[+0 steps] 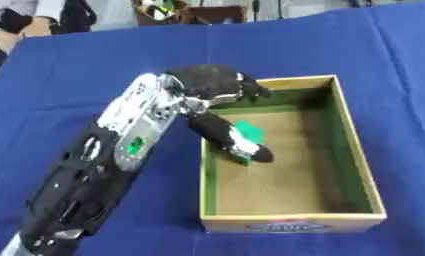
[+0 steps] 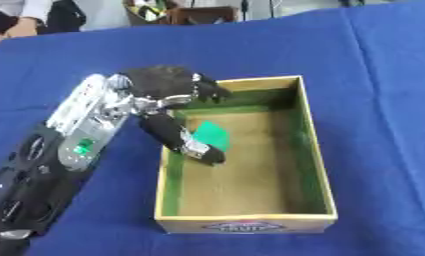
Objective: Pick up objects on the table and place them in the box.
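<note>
Blue cloth covers the desk (image 1: 338, 45); left robot hand (image 1: 217, 107) reaches over the wooden box (image 1: 359, 150) rim at 10 o'clock, fingers curled around a green cube (image 2: 211, 134) inside it

You have a green cube held in your left hand inside the box (image 2: 313, 150), near its left wall, partly hidden. The box is a rectangular wooden tray with green-lined walls, open-topped, on blue cloth.

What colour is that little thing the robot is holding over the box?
Green; the thing shows best in the right eye view.
</note>
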{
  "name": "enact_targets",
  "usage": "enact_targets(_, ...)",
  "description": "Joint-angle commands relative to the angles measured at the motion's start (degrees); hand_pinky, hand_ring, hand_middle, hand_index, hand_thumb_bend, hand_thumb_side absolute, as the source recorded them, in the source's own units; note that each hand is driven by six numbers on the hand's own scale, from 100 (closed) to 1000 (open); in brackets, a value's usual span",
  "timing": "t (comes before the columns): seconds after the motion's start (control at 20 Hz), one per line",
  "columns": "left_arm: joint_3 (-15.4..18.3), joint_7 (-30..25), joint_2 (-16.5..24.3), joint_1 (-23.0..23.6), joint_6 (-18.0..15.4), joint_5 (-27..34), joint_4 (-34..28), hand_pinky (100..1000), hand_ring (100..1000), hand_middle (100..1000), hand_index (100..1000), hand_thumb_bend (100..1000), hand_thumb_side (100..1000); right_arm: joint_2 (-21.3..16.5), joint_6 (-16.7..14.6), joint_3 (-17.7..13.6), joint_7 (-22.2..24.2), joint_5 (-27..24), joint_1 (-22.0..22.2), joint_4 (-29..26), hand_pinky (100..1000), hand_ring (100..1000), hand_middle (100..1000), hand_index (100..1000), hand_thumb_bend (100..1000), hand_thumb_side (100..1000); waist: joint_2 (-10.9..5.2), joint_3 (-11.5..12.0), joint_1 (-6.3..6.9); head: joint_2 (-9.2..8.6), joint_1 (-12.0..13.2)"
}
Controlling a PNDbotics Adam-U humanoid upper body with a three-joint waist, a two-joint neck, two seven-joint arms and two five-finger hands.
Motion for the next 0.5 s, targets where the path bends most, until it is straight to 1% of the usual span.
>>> enact_targets(0.05,4.06,2.78,2.1,-0.93,2.27,1.36,-5.01,262,602,601,800,100,1000,-0.38,-0.07,-0.57,-0.4,-0.24,-0.34,-0.93,733,835,626,772,100,760,-1.21,0.25,-0.57,-0.37,-0.05)
enact_targets(0.15,5.8,4.37,1.85,0.21,3.83,2.87,-7.61,200,552,554,762,100,1000,-0.33,-0.09,-0.67,-0.54,-0.18,-0.34,-0.93,733,835,626,772,100,761,-1.14,0.52,-0.72,-0.27,0.09)
enact_targets(0.25,8.12,6.01,1.46,1.6,5.46,4.49,-10.27,185,537,539,748,100,1000,-0.27,-0.13,-0.81,-0.71,-0.1,-0.34,-0.93,732,834,626,772,100,762,-1.05,0.77,-0.97,-0.29,0.23)
enact_targets(0.5,14.5,10.02,0.79,5.0,9.42,8.5,-16.79,170,495,481,697,100,996,-0.13,-0.12,-1.33,-1.34,0.16,-0.28,-0.93,732,833,626,772,100,764,-0.75,1.53,-1.69,-1.04,0.27)
